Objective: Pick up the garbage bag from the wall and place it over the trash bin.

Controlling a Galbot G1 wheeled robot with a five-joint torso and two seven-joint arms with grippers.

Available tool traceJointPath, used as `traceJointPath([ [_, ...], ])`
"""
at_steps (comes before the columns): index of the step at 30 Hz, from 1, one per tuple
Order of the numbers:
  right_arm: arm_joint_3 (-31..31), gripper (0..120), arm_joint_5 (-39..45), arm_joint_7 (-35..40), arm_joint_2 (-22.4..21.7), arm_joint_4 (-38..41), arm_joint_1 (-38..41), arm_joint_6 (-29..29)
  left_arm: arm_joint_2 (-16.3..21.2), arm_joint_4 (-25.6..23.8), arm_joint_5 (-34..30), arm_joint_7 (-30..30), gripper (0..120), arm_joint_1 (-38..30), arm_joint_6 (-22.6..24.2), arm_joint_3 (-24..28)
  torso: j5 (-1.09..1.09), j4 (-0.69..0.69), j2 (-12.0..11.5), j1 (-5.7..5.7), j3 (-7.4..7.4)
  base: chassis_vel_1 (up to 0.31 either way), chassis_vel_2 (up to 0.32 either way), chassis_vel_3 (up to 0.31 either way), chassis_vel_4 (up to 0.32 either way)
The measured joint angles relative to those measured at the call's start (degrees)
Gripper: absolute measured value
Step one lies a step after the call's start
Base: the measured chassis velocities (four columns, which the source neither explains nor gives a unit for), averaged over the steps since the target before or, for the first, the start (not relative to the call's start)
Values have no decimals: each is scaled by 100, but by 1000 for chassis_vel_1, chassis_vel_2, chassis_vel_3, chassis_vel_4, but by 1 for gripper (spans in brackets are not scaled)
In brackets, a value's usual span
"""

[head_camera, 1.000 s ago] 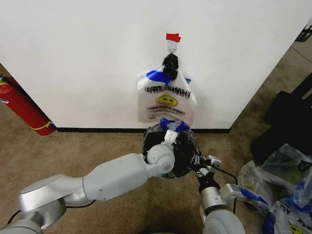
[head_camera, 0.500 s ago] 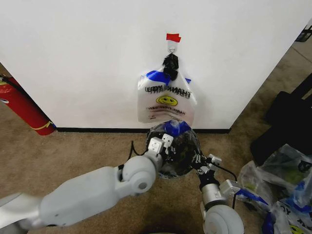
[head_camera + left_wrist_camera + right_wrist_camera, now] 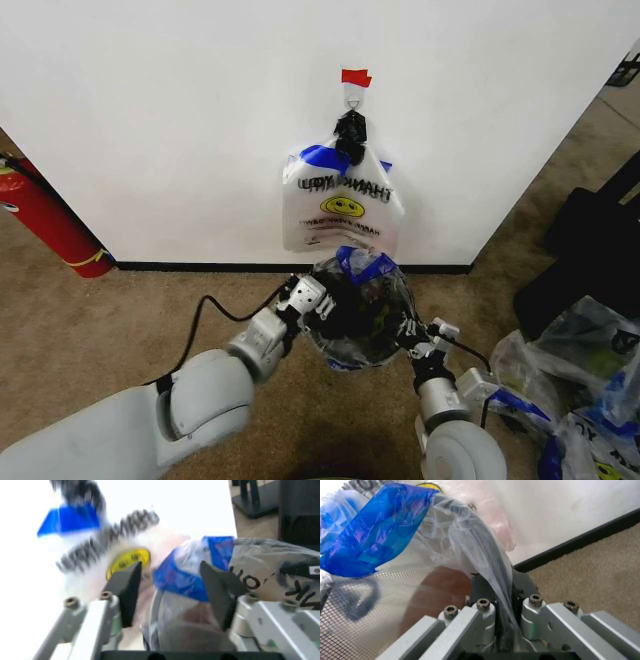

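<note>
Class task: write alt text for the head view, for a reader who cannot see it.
A garbage bag lies over the trash bin by the white wall. The left gripper and right gripper flank it; a bunch of bags hangs above.

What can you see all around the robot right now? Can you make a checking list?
Surface: brown carpet, white wall.
Job's things: garbage bag draped over the trash bin; a bunch of bags hangs from the hook.
Clutter: more bags on the floor.
Grippers: left gripper open near a blue handle; right gripper shut on the bag's edge.
Cables: black cable by the left arm.
Surroundings: red fire extinguisher.
</note>
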Motion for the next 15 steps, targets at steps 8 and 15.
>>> traceJointPath([
  [8,-20,0,-73,14,76,72,-54,-53,-136,350,1308,525,84,150,-446,267,0,0,0,0,0,0,0,0,0],
  [15,-61,0,-99,-5,133,73,-84,-45,-433,653,1554,594,81,-221,-320,559,0,0,0,0,1,0,0,0,0],
])
